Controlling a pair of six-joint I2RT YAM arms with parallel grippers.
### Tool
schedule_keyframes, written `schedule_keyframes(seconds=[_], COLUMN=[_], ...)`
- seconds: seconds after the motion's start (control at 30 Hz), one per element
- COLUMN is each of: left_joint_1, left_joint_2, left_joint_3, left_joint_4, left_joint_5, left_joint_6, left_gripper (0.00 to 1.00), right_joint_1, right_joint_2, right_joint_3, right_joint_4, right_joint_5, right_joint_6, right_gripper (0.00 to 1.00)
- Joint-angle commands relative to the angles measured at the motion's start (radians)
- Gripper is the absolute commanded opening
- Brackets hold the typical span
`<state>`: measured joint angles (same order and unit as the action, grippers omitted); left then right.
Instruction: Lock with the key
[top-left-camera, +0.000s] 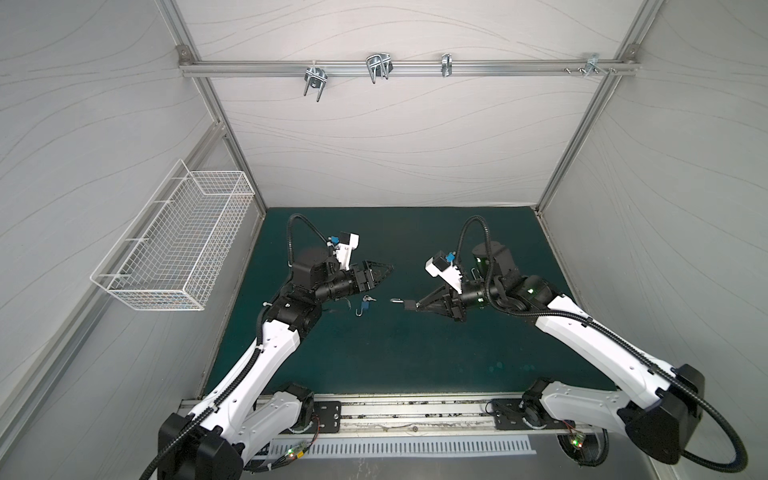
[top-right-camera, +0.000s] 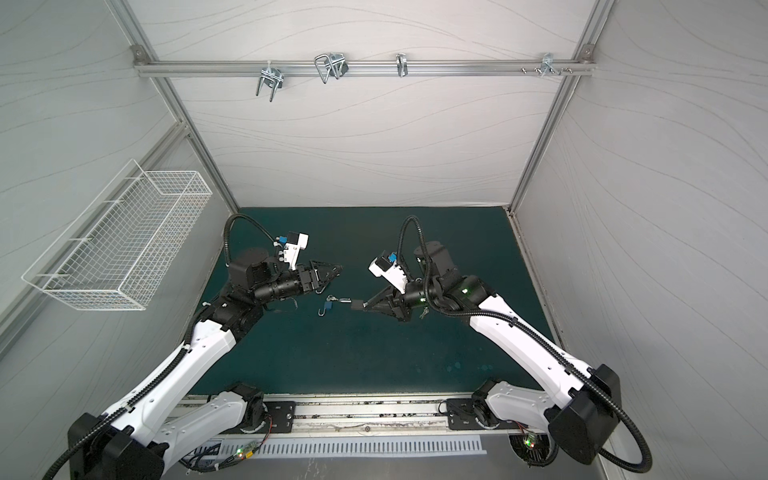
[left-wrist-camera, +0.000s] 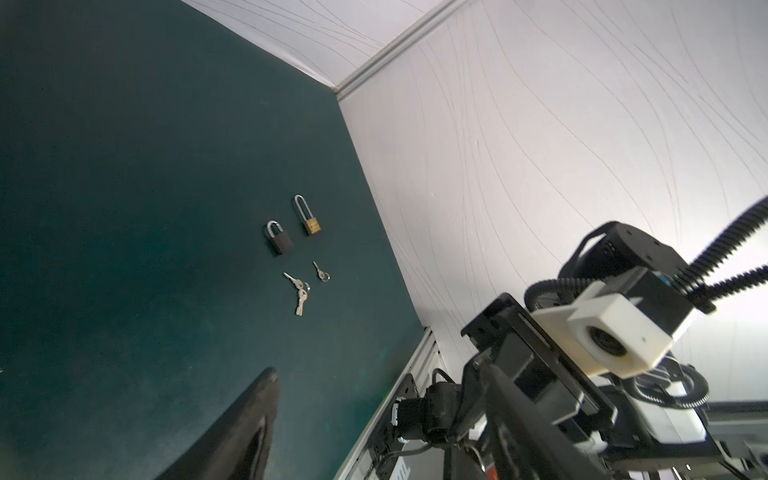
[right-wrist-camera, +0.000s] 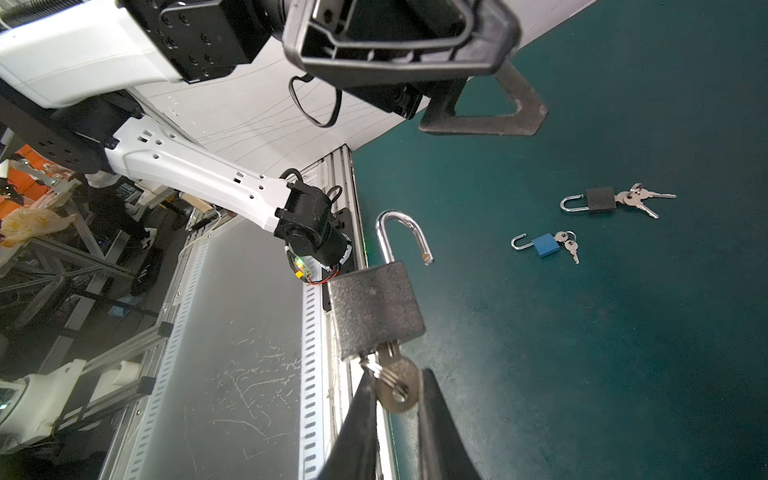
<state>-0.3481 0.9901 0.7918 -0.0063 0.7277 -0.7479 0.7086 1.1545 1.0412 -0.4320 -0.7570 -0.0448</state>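
In both top views the right gripper (top-left-camera: 416, 306) (top-right-camera: 366, 305) reaches toward the middle of the green mat (top-left-camera: 415, 361), its jaws pinched together on a key that is too small to make out here. A black padlock (top-left-camera: 408, 304) (top-right-camera: 356, 304) sticks out from the tips with its shackle pointing at the other arm. The left gripper (top-left-camera: 384, 270) (top-right-camera: 336, 271) hangs just across from it and a little farther back, holding nothing. A blue padlock (top-left-camera: 365, 306) (top-right-camera: 328, 306) lies on the mat between the two grippers, nearer the left arm, shackle swung open. From the left wrist camera I see one finger (left-wrist-camera: 232, 436) of the left gripper over bare mat. Farther off, near the side wall, lie a closed black padlock (left-wrist-camera: 279, 239), a brass padlock (left-wrist-camera: 309, 220) just beside it, a bunch of loose keys (left-wrist-camera: 299, 291) and a single key (left-wrist-camera: 321, 272). The right wrist camera gives the clearest look. The right gripper (right-wrist-camera: 397, 376) is clamped on the head of the key (right-wrist-camera: 397, 388), which sits in the base of the black padlock (right-wrist-camera: 374, 307). The lock is held up off the mat and its shackle (right-wrist-camera: 399, 232) is open, free end out of the body. Across from it the left gripper (right-wrist-camera: 525, 79) has its jaws apart and empty. On the mat beyond lie the blue padlock (right-wrist-camera: 545, 244) and a spare black padlock (right-wrist-camera: 600, 199), each with keys in it.
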Motion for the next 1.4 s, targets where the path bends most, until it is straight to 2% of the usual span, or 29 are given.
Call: schedule_keyframes(seconds=[0.0, 0.33, 0.73, 0.97, 1.37], left_joint_1=[-0.021, -0.049, -0.093, -0.123, -0.134], left_joint_2=[0.002, 0.035, 0.053, 0.079, 0.084], left_joint_3=[0.030, 0.022, 0.010, 0.007, 0.004], left_joint_4=[0.119, 0.205, 0.216, 0.227, 0.255], left_joint_5=[0.069, 0.081, 0.059, 0.051, 0.054], left_joint_6=[0.010, -0.037, -0.038, -0.041, -0.055], left_gripper=[0.77, 0.79, 0.79, 0.84, 0.64], right_joint_1=[-0.008, -0.041, -0.041, -0.042, -0.042], right_joint_2=[-0.021, -0.039, -0.040, -0.042, -0.041], right_joint_3=[0.023, -0.062, -0.107, -0.134, -0.155], right_joint_4=[0.051, 0.288, 0.381, 0.433, 0.475], right_joint_5=[-0.042, 0.010, 0.035, 0.059, 0.099], right_joint_6=[0.031, 0.282, 0.365, 0.419, 0.483], right_gripper=[0.00, 0.00, 0.00, 0.00, 0.00])
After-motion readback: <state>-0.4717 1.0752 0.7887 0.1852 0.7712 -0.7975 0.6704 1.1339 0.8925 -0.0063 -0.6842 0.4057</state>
